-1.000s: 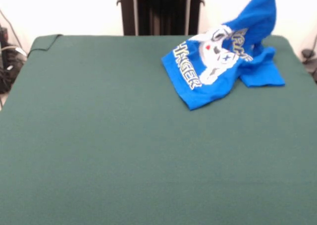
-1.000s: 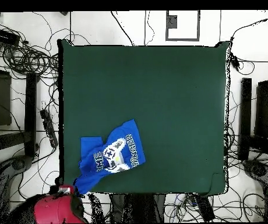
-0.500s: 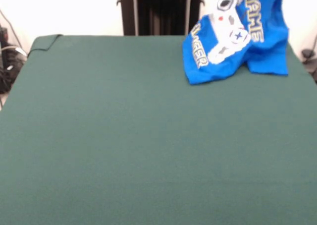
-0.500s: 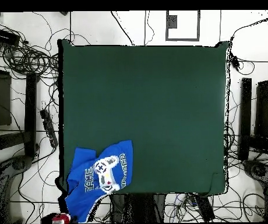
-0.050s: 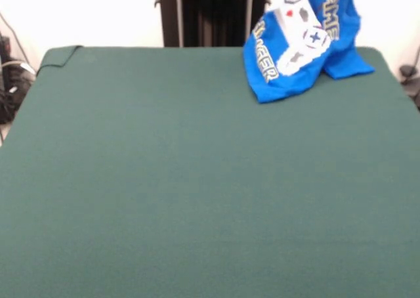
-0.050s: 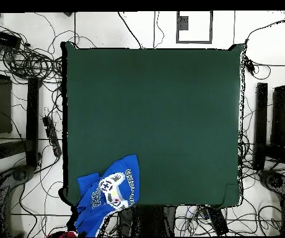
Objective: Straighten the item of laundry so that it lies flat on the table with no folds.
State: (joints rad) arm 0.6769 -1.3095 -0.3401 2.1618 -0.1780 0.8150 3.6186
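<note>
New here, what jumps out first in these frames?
The bright blue T-shirt with its white controller print hangs lifted at the table's far right corner in the front view, its lower edge trailing on the cloth. Overhead, it drapes past the table's bottom-left edge. The rest of the big dark green table is bare; a sliver of red arm shows below the shirt.

Only the lifted T-shirt point(image 5: 298, 39) blocks one table point(image 5: 197, 180) corner; elsewhere lies open.

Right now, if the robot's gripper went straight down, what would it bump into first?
Probably the blue T-shirt hanging under it. The gripper barely shows, just a bit of red past the corner of the table, so below the shirt it might miss the table altogether. Depth is hard to judge.
</note>
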